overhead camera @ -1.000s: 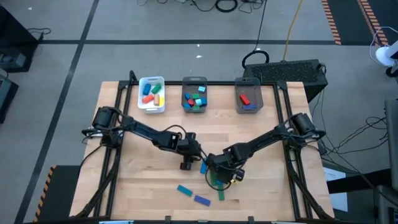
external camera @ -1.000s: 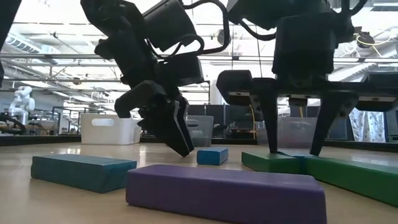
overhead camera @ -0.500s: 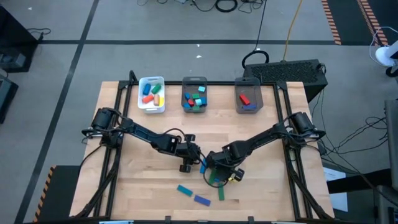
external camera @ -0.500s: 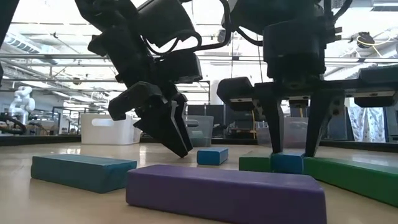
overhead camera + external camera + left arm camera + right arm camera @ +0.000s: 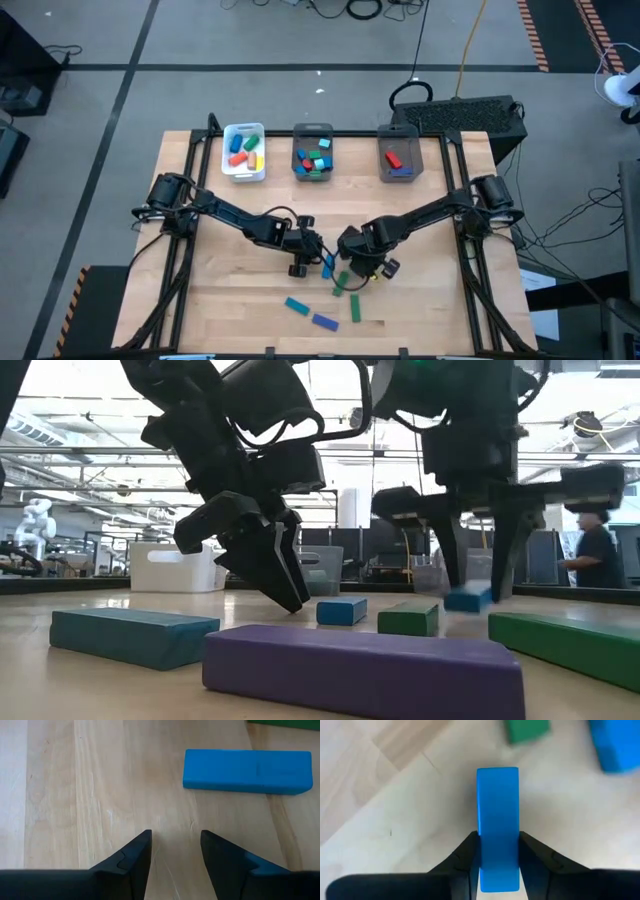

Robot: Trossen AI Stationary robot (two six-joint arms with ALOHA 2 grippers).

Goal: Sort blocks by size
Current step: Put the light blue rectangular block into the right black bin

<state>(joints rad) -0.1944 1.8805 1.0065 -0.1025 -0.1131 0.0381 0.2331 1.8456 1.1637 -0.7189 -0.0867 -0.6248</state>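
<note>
My right gripper is shut on a small blue block and holds it above the table, near the middle and toward the near edge. My left gripper is open and empty just above the table, left of it. Another blue block lies flat between the two grippers. Two green bars, a purple bar and a teal bar lie flat nearer the near edge. My right gripper pinches the blue block's two narrow long sides between its two fingers. The fingers point down at it from above. The block is held flat between the fingertips, lifted clear of the table.
A white tray and two grey bins holding blocks stand along the far edge. A person stands in the room beyond the table. Bare wood lies to the left and right of the loose blocks.
My right gripper has shut on the small blue block beside the green ones, then risen with it and gone a little toward the far edge. The block is now lifted clear of the table.
</note>
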